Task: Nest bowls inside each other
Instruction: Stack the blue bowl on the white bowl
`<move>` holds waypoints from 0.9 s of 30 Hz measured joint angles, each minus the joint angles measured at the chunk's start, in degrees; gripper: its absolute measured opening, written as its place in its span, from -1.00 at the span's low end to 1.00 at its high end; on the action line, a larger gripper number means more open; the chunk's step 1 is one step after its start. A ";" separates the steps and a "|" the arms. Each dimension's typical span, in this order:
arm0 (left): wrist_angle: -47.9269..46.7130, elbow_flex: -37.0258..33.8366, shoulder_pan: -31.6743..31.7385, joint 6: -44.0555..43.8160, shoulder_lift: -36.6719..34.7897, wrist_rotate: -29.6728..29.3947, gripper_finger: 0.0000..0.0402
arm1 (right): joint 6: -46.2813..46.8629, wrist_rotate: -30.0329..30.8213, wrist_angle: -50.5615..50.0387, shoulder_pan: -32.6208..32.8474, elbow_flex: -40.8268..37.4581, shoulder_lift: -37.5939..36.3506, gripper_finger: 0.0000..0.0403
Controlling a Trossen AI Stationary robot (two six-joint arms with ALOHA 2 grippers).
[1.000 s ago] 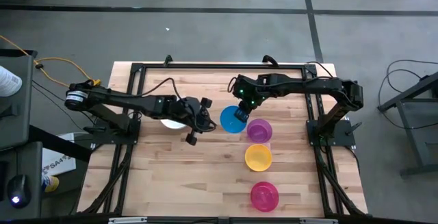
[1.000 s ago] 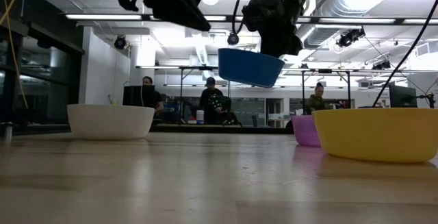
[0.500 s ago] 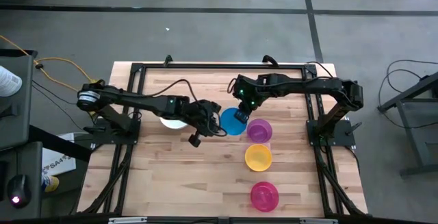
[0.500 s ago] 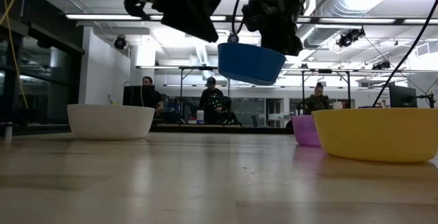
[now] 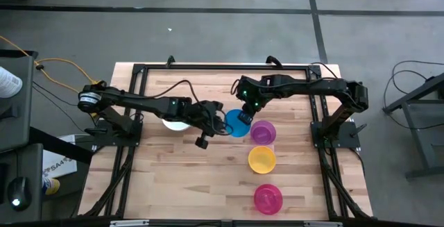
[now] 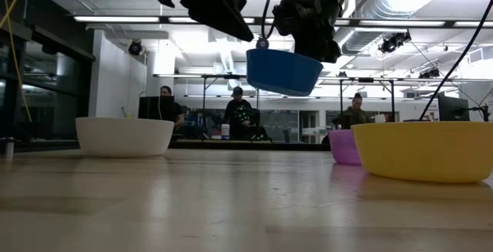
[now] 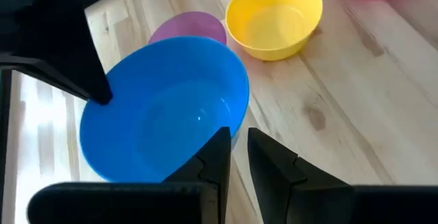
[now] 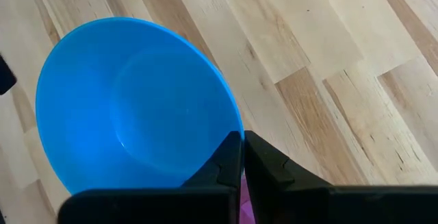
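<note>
Right gripper clamped on the blue bowl's rim, bowl lifted clear of the table — empty inside, left gripper just beside its rim, fingers slightly apart, white bowl below it, purple bowl, yellow bowl, pink bowl past the right gripper — all empty.

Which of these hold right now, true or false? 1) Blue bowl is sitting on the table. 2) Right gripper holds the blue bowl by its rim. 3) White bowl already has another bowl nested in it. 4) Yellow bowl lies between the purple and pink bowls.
1) False. The blue bowl hangs in the air above the table.
2) True. The right gripper is shut on its rim.
3) False. The white bowl stands alone, with nothing showing above its rim.
4) True. The yellow bowl sits between the purple bowl and the pink bowl.
</note>
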 joint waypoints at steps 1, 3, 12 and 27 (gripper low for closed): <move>-0.11 0.00 0.00 0.45 0.00 -0.01 -0.75 | -0.02 0.00 -0.02 0.00 0.00 0.00 -0.98; -0.21 0.00 -0.02 1.20 0.00 0.01 -0.75 | -0.02 0.00 -0.08 0.00 0.00 0.00 -0.98; -0.36 0.00 -0.82 3.38 0.00 -0.20 -0.66 | -0.63 0.00 -0.44 0.00 0.00 0.00 -0.98; -1.42 0.00 -1.52 7.67 -0.02 -3.61 -0.27 | -0.53 -0.02 -0.39 0.00 0.00 0.00 -0.98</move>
